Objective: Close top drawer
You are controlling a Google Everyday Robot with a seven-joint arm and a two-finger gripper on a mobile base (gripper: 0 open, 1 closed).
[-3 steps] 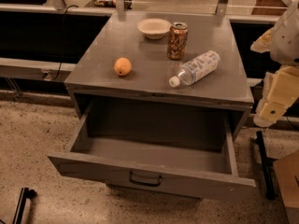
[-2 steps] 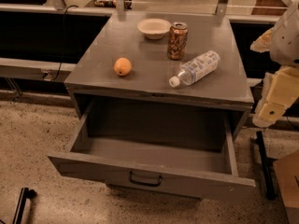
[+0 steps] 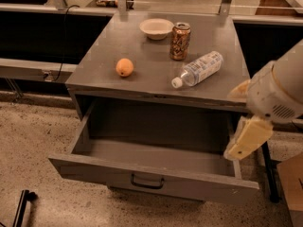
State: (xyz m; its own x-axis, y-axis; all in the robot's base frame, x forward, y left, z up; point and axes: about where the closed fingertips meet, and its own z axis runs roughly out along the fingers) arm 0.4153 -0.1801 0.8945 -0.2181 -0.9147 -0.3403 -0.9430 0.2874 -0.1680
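The top drawer [image 3: 151, 173] is pulled far out of the grey cabinet. It is wide and deep, with a flat grey front and a dark loop handle [image 3: 147, 182] at the centre. Its inside shows nothing in it. My gripper [image 3: 245, 143] hangs at the right, a cream part under the white arm joint [image 3: 277, 96]. It is just above the drawer's right rear corner, beside the cabinet's right edge. It holds nothing that I can see.
On the cabinet top [image 3: 142, 51] are an orange [image 3: 124, 66], a white bowl [image 3: 156, 28], a brown can [image 3: 180, 41] and a plastic bottle [image 3: 199, 68] lying on its side. A cardboard box [image 3: 291, 186] stands at the lower right, a black stand [image 3: 21, 207] at the lower left.
My arm has moved left and lower, from beside the cabinet to over the drawer's right rear corner. The drawer stays open as before.
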